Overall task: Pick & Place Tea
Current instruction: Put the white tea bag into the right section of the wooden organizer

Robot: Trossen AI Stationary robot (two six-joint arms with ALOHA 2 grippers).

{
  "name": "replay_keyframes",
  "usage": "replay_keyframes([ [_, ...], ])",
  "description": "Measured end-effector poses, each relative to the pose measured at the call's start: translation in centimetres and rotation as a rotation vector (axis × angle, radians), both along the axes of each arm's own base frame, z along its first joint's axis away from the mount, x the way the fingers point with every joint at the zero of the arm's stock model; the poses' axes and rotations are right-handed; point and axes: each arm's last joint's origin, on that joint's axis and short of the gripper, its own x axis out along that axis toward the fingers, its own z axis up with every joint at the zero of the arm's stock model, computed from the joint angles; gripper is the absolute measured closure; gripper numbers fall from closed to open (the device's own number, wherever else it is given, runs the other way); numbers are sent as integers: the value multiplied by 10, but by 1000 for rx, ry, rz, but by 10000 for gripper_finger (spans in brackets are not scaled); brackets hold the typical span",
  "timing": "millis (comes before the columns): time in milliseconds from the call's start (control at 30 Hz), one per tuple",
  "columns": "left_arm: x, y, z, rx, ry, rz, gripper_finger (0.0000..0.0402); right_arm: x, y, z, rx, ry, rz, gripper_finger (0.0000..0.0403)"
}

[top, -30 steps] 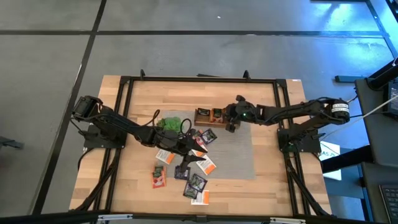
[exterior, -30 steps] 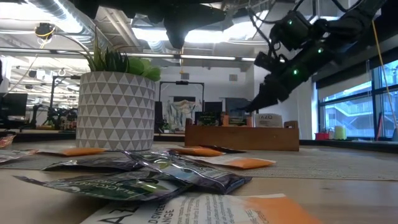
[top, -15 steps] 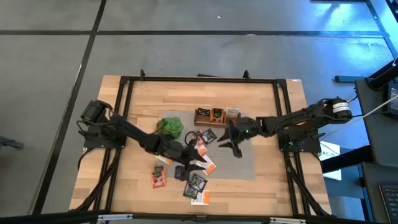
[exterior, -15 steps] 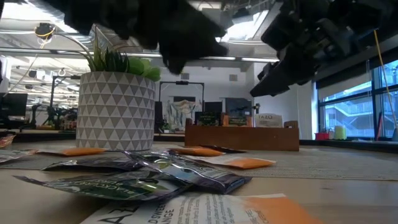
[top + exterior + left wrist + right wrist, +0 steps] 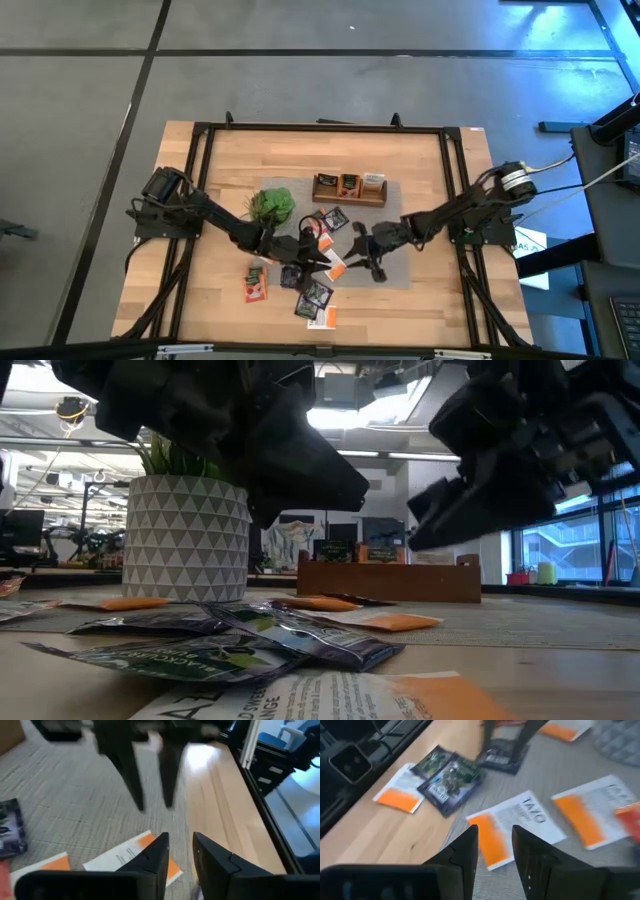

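Several flat square tea sachets (image 5: 312,292), orange-red, dark purple with green and white with orange, lie scattered on the wood and on a grey mat (image 5: 388,262). My left gripper (image 5: 326,262) (image 5: 180,842) hovers slightly open over a white-and-orange sachet (image 5: 125,856). My right gripper (image 5: 366,258) (image 5: 495,836) faces it from the right. It is open above the same white-and-orange sachet (image 5: 517,817). In the low view both grippers hang clear of the table: the left gripper (image 5: 335,480) and the right gripper (image 5: 445,525).
A brown wooden three-compartment box (image 5: 348,187) stands at the mat's far edge with sachets upright in it. A green potted plant (image 5: 272,205) stands left of the box. A black frame (image 5: 320,127) runs around the table. Bare wood lies along the near and far edges.
My right gripper has left the wooden box, moved toward the near edge and to the left, and come down over the loose sachets. A white sachet now shows in the box's right compartment, where that gripper stood. My left gripper has shifted a little toward the near edge.
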Motion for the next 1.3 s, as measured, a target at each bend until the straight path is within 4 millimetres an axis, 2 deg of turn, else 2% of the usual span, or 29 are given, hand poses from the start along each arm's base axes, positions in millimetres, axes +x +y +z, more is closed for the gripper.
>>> replay_keyframes([
  [133,0,0,0,-1,-1,13,326,5,9,-15,-11,37,24,281],
  [267,0,0,0,-20,5,20,326,13,18,-21,-30,41,25,281],
  [567,-1,1,-2,-33,31,32,325,22,22,-35,-70,67,29,281],
  [933,-10,8,-18,-209,202,323,327,16,29,-40,-105,136,46,281],
  [1167,-11,6,-28,-384,270,383,327,13,32,-42,-134,137,75,281],
  [1300,-8,4,-44,-461,307,412,327,13,32,-42,-145,137,71,281],
])
